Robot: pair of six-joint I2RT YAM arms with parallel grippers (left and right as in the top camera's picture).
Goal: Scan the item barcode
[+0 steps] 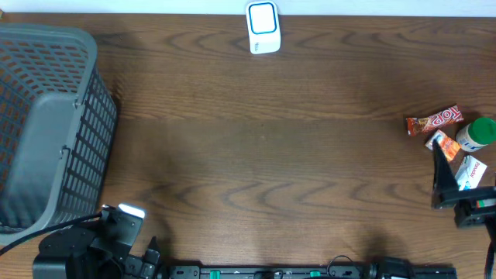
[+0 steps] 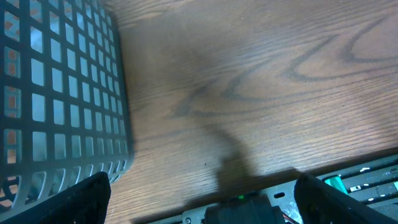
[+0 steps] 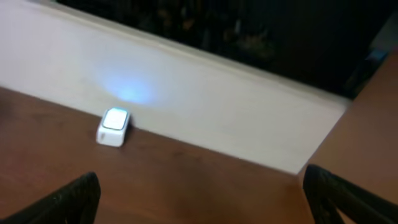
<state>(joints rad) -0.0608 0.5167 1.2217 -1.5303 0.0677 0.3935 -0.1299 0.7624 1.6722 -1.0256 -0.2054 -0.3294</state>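
The white barcode scanner (image 1: pixel 263 29) with a blue-lit face stands at the table's far edge, also small in the right wrist view (image 3: pixel 113 127). The items lie at the right edge: a red-brown candy bar (image 1: pixel 435 120), a small orange packet (image 1: pixel 443 142), a green-capped bottle (image 1: pixel 477 133) and a white-and-blue packet (image 1: pixel 470 171). My right arm (image 1: pixel 474 208) sits just in front of them. Its gripper (image 3: pixel 200 177) is open and empty, facing the scanner. My left gripper (image 2: pixel 202 183) is open and empty, raised at the near left edge.
A large grey plastic basket (image 1: pixel 46 124) fills the left side, its mesh wall (image 2: pixel 56 93) close to my left gripper. A black rail (image 1: pixel 310 271) runs along the near edge. Behind the scanner rises a pale wall (image 3: pixel 205 93).
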